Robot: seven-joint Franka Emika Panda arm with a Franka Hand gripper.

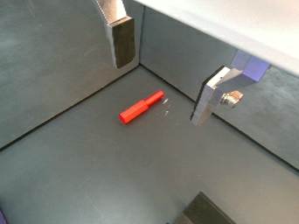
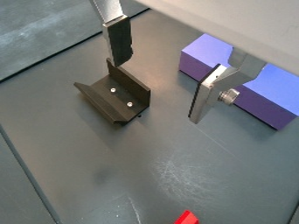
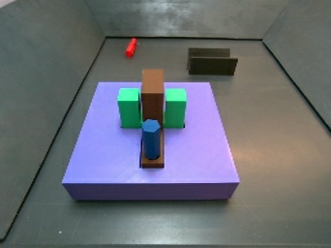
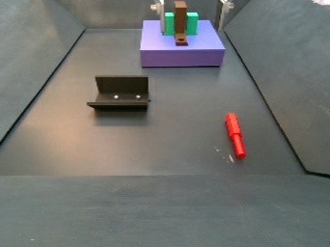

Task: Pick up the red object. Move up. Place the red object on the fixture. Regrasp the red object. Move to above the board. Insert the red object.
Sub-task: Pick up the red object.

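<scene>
The red object [image 1: 142,108] lies flat on the dark floor near the wall; both side views show it [image 3: 131,46] [image 4: 234,134], and one end shows in a wrist view [image 2: 184,218]. My gripper [image 1: 163,70] hangs well above the floor, open, with nothing between its fingers [image 2: 119,41]. The fixture [image 2: 114,98] stands on the floor under the gripper [image 2: 165,70] and apart from the red object; it also shows in both side views [image 3: 212,62] [image 4: 122,93]. The purple board [image 3: 195,160] [image 4: 182,53] [image 2: 251,79] carries green blocks [image 3: 128,107], a brown slab [image 3: 153,92] and a blue peg [image 3: 151,139].
Grey walls [image 3: 77,68] slope up around the floor on all sides. The red object sits close to one wall [image 4: 277,96].
</scene>
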